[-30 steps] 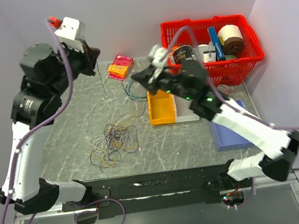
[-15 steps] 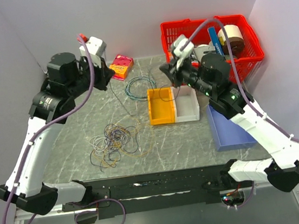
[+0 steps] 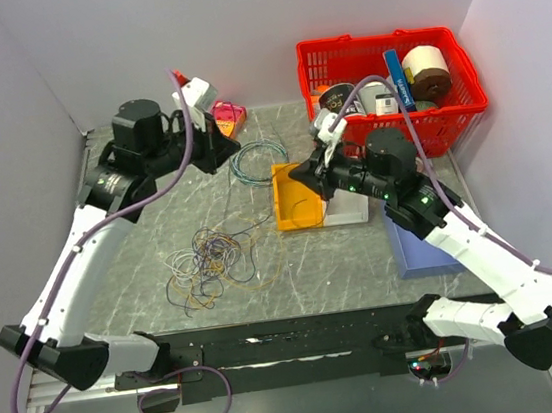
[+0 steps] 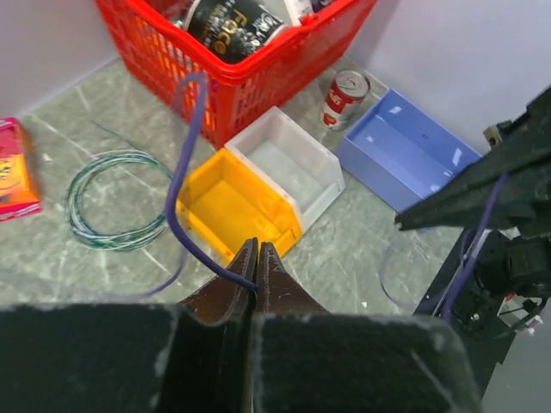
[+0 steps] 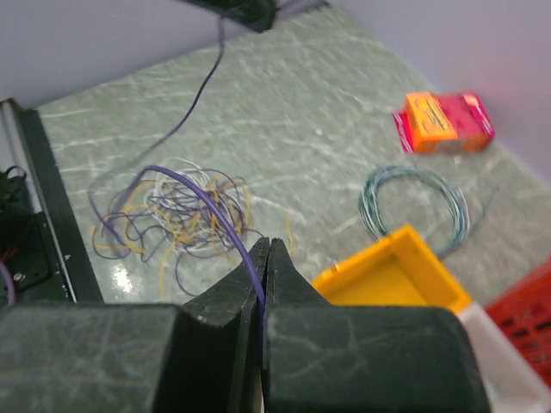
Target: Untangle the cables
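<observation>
The cables lie in a loose tangle of yellow, white, black and purple strands on the table's left middle, also in the right wrist view. My left gripper hangs above the blue-green coil, shut on a dark purple strand. My right gripper is over the yellow bin, shut on a purple strand that arcs down into the tangle. In the right wrist view a thin purple line also runs from the left gripper down to the tangle. Both grippers hold well above the table.
A yellow bin and a white bin stand side by side at centre. A red basket of goods is at back right, a blue tray at right, a blue-green coil and a pink-orange box at back, a can by the basket.
Both arms have come down and to the right: the left gripper moved right and lower, the right gripper moved down to the yellow bin. The tangle has hardly shifted.
</observation>
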`<state>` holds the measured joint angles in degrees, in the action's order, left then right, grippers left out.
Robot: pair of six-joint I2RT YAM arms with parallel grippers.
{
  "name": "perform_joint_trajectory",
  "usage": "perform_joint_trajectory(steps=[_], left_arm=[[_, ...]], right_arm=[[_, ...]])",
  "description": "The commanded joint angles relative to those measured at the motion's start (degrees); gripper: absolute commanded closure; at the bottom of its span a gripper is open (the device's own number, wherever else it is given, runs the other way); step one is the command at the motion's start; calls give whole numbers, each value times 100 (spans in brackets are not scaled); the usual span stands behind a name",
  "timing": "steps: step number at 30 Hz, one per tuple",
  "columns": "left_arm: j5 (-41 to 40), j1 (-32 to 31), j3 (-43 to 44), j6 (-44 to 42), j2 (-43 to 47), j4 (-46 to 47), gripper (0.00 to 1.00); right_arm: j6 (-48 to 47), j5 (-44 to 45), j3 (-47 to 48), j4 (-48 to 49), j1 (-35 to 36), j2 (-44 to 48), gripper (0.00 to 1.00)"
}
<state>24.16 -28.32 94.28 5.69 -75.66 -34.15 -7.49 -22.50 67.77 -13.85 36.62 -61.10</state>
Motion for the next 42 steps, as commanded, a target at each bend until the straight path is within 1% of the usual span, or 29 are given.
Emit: perform_joint_trajectory(steps=[1,3,4,5,6,7,8,9,10,11,12,13,14,15,16,19,20,21,25,27,30,34,35,36,39,42], left_arm=[[256,-208,-269,143,-221,506,99],[142,-349,-287,3,-335,559,99],[72,-541,-279,-59,-457,576,99],[1,-639,-261,-173,-537,602,98],[-121,-736,-200,-226,-599,611,94],[-166,-937,-147,-270,-756,611,83],[-201,-1009,-86,-331,-836,611,76],[-175,-1070,28,-358,-906,646,68],[-132,-1132,99,-358,-1029,664,54],[-70,-1132,160,-324,-1065,690,47],[-44,-1132,265,-315,-1100,699,41],[-61,-1132,319,-314,-1135,699,31],[-96,-1132,363,-314,-1153,691,27],[-139,-1124,415,-323,-1153,664,20],[-262,-1124,407,-349,-1136,647,17],[-412,-1115,223,-481,-969,638,12],[-517,-1106,83,-508,-864,638,12],[-605,-1089,21,-699,-819,620,11],[-816,-975,-261,-798,-618,585,10],[-887,-939,-401,-850,-573,585,9],[-957,-860,-568,-964,-468,568,6],[-975,-737,-858,-1079,-301,550,1],[-1001,-719,-928,-1088,-283,559,1],[-1010,-702,-1077,-1105,-257,567,3],[-1080,-631,-1367,-1149,-169,611,4],[-1150,-561,-1587,-1184,-116,664,4]], right_arm=[[623,659,272,-450,-688,326,100],[888,720,342,-671,-1155,449,100],[1046,843,351,-829,-1366,598,100],[1126,931,369,-900,-1795,678,100],[1196,967,447,-953,-1982,757,100],[1345,984,491,-1023,-2227,879,100],[1407,1045,544,-1119,-2638,950,100],[1469,1107,632,-1164,-2886,1021,100],[1565,1212,650,-1173,-3106,1143,100],[1592,1317,659,-1042,-3326,1231,100],[1636,1336,633,-937,-3894,1293,100],[1793,1319,624,-840,-4143,1416,100],[1899,1301,650,-682,-4424,1443,100],[2091,1162,737,-629,-4853,1469,100],[2189,1073,799,-532,-5092,1469,100],[2462,661,1246,-443,-5707,1286,100],[2506,511,1622,-539,-5867,1111,100],[2533,449,1800,-558,-5903,1040,100],[2620,334,2765,-575,-5974,566,100],[2612,282,3057,-645,-5982,389,100],[2577,308,3418,-611,-6035,82,100],[2472,369,4189,-768,-6123,-454,100],[2436,413,4296,-803,-6140,-516,100],[2419,448,4489,-804,-6132,-560,100],[2313,571,4945,-882,-6167,-762,100],[2208,615,5185,-1023,-6185,-895,100]])
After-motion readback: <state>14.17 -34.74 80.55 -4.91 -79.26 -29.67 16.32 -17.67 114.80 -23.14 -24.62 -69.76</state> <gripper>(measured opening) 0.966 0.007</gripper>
